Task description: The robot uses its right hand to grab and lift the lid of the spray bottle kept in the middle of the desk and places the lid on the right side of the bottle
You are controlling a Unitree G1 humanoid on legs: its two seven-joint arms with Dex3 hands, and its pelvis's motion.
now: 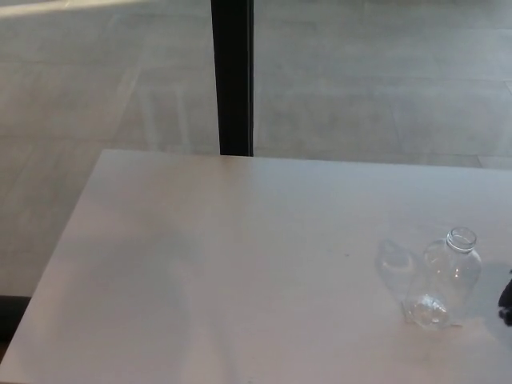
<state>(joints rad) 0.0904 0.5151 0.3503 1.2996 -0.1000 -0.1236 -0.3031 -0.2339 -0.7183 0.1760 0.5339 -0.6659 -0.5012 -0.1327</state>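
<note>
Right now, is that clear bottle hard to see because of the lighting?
In the head view, yes: the clear bottle barely stands out from the pale table, the light is soft and flat, and only faint shadows fall. A dark hand sliver is blurred at the right edge.

no readable text, labels, brands, numbers or signs anywhere
</note>
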